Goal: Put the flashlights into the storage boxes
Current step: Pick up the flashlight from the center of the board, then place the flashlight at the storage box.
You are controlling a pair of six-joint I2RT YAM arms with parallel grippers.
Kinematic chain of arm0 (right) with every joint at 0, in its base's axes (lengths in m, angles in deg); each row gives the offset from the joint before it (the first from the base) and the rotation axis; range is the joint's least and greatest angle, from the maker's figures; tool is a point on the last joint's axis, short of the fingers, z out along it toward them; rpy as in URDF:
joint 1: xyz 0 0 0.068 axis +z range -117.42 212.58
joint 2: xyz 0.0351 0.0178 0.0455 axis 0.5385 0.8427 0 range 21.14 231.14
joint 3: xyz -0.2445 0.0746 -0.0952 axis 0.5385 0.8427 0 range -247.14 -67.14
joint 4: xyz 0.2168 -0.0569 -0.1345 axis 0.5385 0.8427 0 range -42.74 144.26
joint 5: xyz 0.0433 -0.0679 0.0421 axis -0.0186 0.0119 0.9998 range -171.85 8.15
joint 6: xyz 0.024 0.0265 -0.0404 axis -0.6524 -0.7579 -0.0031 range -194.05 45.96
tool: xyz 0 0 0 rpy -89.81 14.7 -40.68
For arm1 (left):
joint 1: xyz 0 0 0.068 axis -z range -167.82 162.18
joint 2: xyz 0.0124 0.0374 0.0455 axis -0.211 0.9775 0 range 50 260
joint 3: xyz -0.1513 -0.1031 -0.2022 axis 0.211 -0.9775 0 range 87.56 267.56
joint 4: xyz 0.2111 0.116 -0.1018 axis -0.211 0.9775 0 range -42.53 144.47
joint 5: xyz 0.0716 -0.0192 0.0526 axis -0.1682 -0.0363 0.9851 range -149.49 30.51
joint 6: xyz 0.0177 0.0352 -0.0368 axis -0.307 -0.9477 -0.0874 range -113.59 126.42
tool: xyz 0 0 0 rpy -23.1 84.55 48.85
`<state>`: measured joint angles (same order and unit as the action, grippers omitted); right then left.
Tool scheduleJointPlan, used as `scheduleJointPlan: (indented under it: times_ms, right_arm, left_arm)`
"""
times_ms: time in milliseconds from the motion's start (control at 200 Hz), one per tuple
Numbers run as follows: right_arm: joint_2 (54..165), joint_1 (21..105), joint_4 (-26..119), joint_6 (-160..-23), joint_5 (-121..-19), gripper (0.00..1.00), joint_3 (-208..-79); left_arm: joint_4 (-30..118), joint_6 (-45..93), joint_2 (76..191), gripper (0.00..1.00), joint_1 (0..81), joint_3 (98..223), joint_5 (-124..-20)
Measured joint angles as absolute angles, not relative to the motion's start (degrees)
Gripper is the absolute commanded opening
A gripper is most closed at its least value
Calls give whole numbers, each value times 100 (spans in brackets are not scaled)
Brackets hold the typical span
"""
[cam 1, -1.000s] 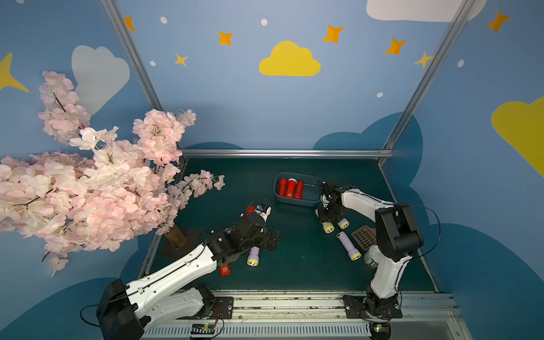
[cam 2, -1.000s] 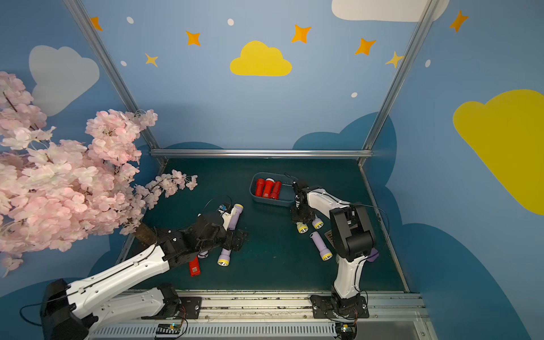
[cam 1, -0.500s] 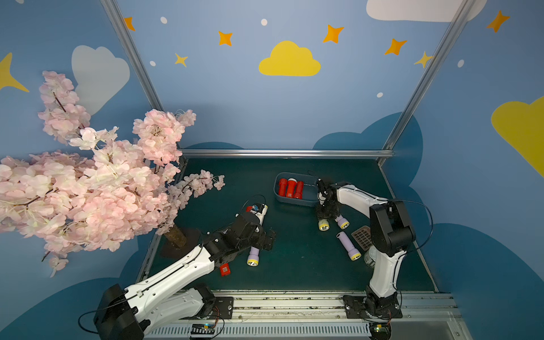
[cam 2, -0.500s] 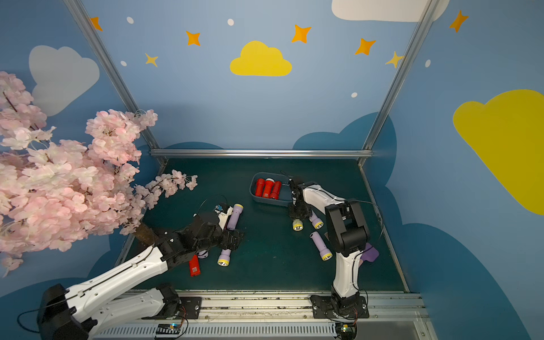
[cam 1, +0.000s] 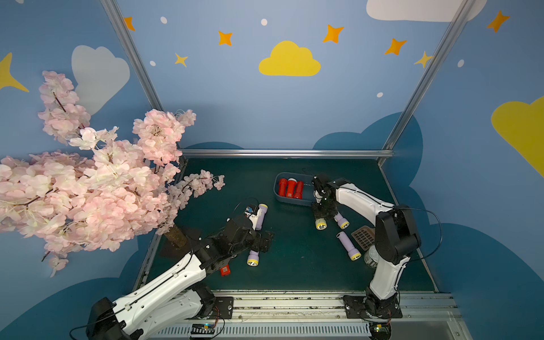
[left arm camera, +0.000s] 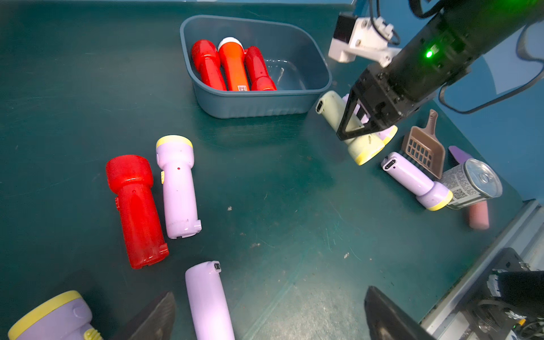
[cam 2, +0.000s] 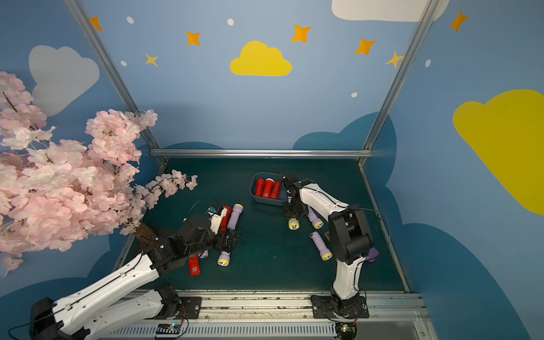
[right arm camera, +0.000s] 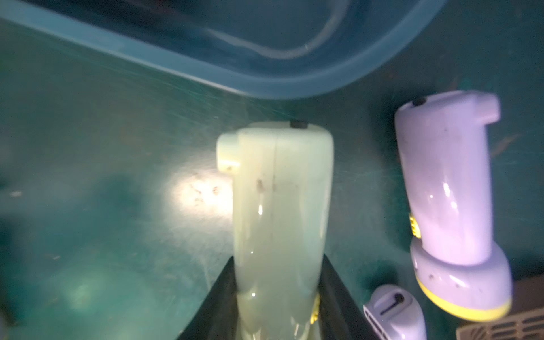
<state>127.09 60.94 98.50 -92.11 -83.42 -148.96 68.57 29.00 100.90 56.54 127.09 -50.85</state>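
Observation:
My right gripper [cam 1: 322,212] [right arm camera: 278,297] is shut on the pale yellow flashlight [cam 1: 321,225] [cam 2: 293,224] [left arm camera: 334,113] [right arm camera: 279,200]. Its tail points at the near wall of the blue-grey storage box [cam 1: 294,200] [cam 2: 265,200] [left arm camera: 250,103] [right arm camera: 265,85]. Two red flashlights [cam 1: 290,188] [left arm camera: 232,66] and an orange one lie in the box. My left gripper [cam 1: 262,242] [left arm camera: 269,309] is open low over the mat, with a lilac flashlight [cam 1: 253,257] [left arm camera: 206,297] lying between its fingers, apart from both. Other lilac flashlights [cam 1: 341,220] [cam 1: 348,245] [left arm camera: 178,188] and red ones [left arm camera: 135,206] [cam 2: 194,266] lie loose.
A brown slotted scoop [cam 1: 363,237] [left arm camera: 425,147], a silver tin can [left arm camera: 471,182] and a pink cylinder [left arm camera: 478,215] crowd the right front corner. A pink blossom tree [cam 1: 88,182] overhangs the left side. Blue walls close the back and sides.
The right jaws have narrowed onto the pale yellow flashlight and carried it slightly left, toward the box. The left arm has barely shifted and stays open.

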Motion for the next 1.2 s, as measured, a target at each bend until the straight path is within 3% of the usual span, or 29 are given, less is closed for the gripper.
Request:
scheduleJointPlan:
  times_ms: [385, 891, 1201]
  right_arm:
    - [12738, 6079, 10077, -9314, -8256, 37, -16028]
    - [15411, 5600, 10403, -9283, -7808, 38, -19175]
    - [15922, 5475, 10431, -9329, -7618, 38, -19394]
  left_arm:
    - [6957, 2933, 9867, 99, 5652, 12641, -5046]
    - [7012, 2929, 10151, 99, 5560, 12737, -4949]
    - [7012, 2872, 10529, 99, 5451, 12952, -4945]
